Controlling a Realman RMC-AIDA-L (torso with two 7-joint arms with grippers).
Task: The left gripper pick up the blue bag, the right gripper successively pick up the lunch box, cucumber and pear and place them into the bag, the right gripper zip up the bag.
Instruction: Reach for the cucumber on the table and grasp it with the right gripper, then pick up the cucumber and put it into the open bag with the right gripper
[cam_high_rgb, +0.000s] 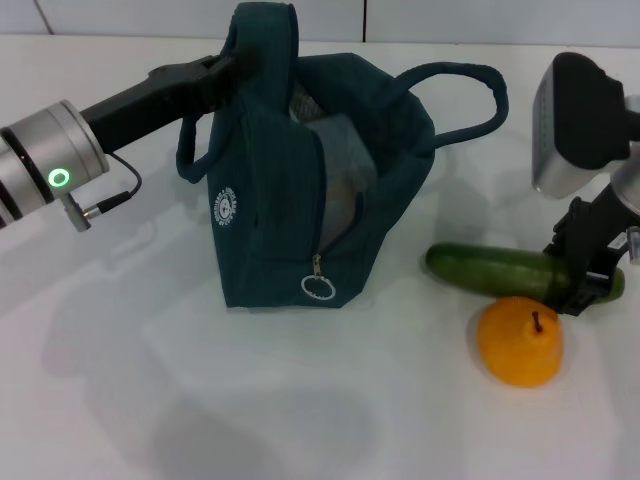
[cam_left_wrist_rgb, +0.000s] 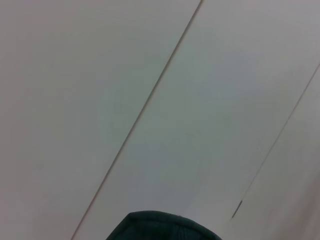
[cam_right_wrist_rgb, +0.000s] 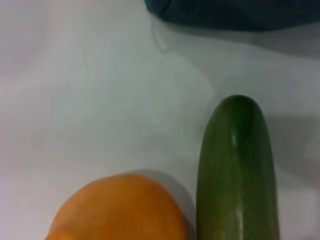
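Head view puts my right gripper (cam_high_rgb: 585, 285) at the right edge of the frame, fingers straddling the far right end of the cucumber (cam_high_rgb: 495, 270); whether they have closed on it I cannot tell. Its long axis runs left-right, pointing toward the blue bag (cam_high_rgb: 300, 190) at centre. My left gripper (cam_high_rgb: 215, 72) pinches the bag's top rim, upper left. The pear (cam_high_rgb: 520, 342) sits just below the cucumber.

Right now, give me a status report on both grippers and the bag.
Left gripper shut on blue bag rim, bag open. Right gripper down around cucumber, grip unconfirmed. Pear beside it. Nothing blocking.
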